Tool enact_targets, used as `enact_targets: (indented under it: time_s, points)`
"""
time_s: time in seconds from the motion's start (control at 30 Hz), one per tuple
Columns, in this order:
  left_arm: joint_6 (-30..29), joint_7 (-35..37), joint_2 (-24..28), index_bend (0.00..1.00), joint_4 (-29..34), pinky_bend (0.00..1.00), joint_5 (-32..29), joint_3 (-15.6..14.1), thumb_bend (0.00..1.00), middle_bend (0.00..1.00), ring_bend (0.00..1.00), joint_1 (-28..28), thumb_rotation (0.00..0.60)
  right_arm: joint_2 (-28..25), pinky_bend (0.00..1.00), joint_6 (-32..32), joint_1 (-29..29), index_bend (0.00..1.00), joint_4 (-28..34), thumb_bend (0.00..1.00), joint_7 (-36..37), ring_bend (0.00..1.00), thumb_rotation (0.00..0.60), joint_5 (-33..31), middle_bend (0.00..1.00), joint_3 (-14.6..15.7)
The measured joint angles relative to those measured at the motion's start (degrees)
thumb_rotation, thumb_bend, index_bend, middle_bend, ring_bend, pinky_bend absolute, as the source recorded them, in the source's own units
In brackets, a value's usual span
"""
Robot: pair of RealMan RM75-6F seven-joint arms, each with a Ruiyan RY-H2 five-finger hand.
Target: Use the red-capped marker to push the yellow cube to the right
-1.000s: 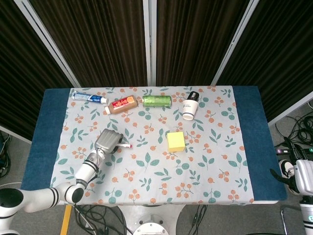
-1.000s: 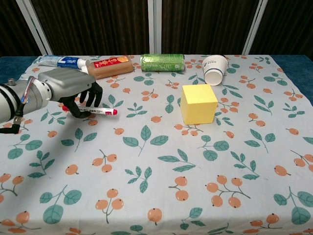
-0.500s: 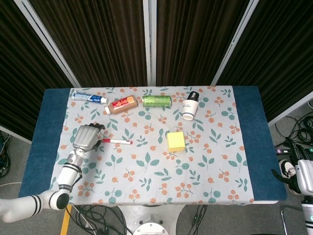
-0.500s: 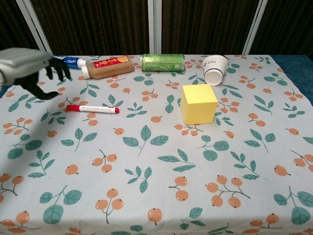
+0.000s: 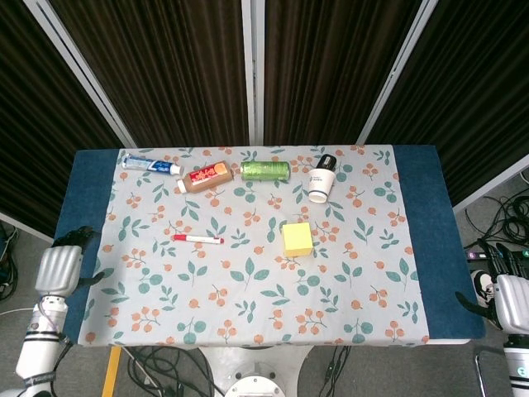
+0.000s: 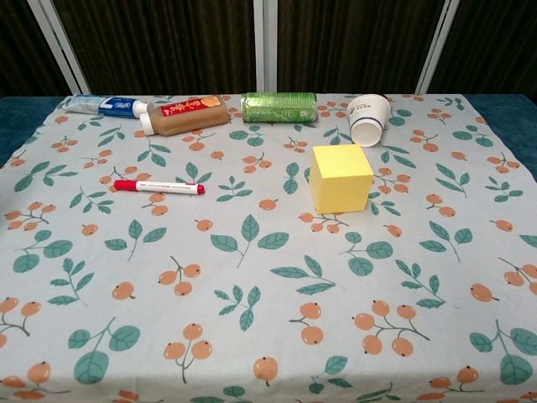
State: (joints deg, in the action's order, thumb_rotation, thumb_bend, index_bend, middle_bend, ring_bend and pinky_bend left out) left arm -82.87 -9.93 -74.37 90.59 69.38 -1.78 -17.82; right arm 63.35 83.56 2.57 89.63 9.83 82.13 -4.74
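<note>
The red-capped marker (image 5: 197,239) (image 6: 159,187) lies flat on the floral tablecloth, left of centre, pointing left-right with nothing touching it. The yellow cube (image 5: 297,239) (image 6: 341,177) stands about a marker's length to its right. My left hand (image 5: 59,269) hangs off the table's left edge, well away from the marker, holding nothing, its dark fingers apart. My right hand (image 5: 512,302) sits beyond the table's right front corner; a dark finger reaches over the blue table edge. The chest view shows neither hand.
Along the back lie a toothpaste tube (image 6: 101,106), a brown bottle (image 6: 185,114) and a green can (image 6: 278,107). A white paper cup (image 6: 369,119) lies tipped just behind the cube. Blue table (image 5: 426,215) shows at both sides of the cloth.
My left hand let go of the marker, lifted and drew back leftward off the table. The marker stayed where it was dropped. The cube and right hand have not moved.
</note>
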Motion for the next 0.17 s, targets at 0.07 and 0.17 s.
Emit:
enact_targets:
  time_s: [0.07, 0.17]
  points:
    - [-2.8, 0.5, 0.4, 0.28, 0.9, 0.26, 2.2, -0.7, 0.03, 0.25, 0.19, 2.0, 0.6, 0.3, 0.07, 0.8, -0.3, 0.0, 0.4, 0.06, -0.9, 0.0, 0.6, 0.3, 0.1, 0.1]
    - [-5.9, 0.5, 0.9, 0.28, 1.9, 0.25, 4.6, -1.3, 0.03, 0.25, 0.19, 4.4, 0.6, 0.4, 0.07, 1.3, -0.7, 0.0, 1.1, 0.06, -1.0, 0.0, 0.6, 0.5, 0.1, 0.2]
